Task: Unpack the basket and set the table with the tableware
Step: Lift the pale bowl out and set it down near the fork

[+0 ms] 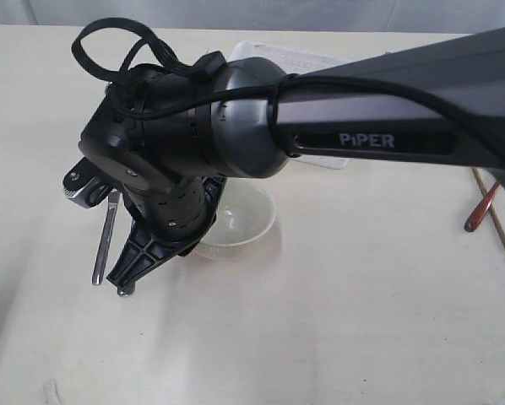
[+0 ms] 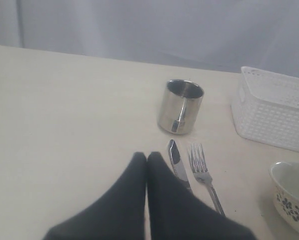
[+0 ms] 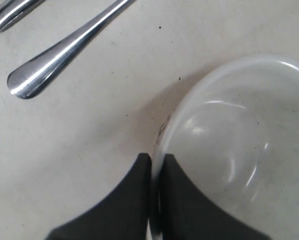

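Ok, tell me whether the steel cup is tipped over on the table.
No, the steel cup stands upright on the table, open mouth up, just beyond the knife and fork.

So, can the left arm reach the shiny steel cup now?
Probably yes: only bare beige table lies between the shut left gripper and the shiny steel cup; the steel knife and fork lie to one side.

"PiPER" (image 1: 366,140) on the right arm (image 1: 430,89)

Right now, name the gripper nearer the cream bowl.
Right. The right gripper is shut on the rim of the bowl; the left gripper sits apart from it, beyond the knife and fork.
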{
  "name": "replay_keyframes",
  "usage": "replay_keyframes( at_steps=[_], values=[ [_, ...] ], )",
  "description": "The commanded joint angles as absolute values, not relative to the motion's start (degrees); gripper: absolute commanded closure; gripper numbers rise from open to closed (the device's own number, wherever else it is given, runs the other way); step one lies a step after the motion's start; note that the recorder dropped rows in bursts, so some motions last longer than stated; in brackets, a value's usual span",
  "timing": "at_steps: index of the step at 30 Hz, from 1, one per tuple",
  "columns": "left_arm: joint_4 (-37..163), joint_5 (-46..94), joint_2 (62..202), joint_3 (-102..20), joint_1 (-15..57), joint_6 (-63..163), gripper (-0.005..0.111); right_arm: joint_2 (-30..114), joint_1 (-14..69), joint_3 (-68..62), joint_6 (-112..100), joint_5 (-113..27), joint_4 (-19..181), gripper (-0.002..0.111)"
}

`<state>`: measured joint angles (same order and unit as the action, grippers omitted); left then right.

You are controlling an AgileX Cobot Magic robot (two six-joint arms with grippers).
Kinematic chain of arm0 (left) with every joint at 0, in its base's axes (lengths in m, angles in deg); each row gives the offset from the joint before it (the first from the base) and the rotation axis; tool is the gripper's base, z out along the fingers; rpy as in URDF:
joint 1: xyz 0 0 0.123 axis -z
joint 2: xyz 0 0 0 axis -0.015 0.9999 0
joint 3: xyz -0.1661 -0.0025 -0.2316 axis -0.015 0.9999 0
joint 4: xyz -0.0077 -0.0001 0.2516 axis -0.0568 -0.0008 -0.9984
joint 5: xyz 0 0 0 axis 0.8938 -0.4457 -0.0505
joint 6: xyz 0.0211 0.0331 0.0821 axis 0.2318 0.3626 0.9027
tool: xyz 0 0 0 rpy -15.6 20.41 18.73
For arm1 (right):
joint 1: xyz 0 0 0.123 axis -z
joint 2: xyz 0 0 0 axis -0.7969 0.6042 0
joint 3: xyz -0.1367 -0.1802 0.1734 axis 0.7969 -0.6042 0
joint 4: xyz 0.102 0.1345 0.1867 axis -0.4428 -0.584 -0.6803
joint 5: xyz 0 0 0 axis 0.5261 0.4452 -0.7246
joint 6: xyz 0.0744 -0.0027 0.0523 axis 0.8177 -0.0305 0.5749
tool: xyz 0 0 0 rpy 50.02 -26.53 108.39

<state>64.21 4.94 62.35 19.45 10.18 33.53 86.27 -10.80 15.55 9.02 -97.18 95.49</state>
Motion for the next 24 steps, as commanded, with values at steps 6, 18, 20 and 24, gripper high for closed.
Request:
replay_keyframes(
  at_steps=[6, 18, 20, 24],
  values=[
    [64.71, 5.57, 62.14, 19.61, 10.12, 33.55, 0.107, 86.57, -10.66, 15.44, 10.23, -96.98, 96.44, 0.109],
    [64.71, 5.57, 62.14, 19.61, 10.12, 33.55, 0.107, 87.52, -10.58, 15.44, 10.23, -94.04, 99.74, 0.109],
    [64.71, 5.57, 62.14, 19.61, 10.12, 33.55, 0.107, 88.09, -10.58, 15.44, 10.23, -94.14, 99.85, 0.109],
    [64.71, 5.57, 62.14, 19.61, 10.12, 33.55, 0.107, 88.48, -10.58, 15.44, 10.37, -95.53, 99.44, 0.109]
  ],
)
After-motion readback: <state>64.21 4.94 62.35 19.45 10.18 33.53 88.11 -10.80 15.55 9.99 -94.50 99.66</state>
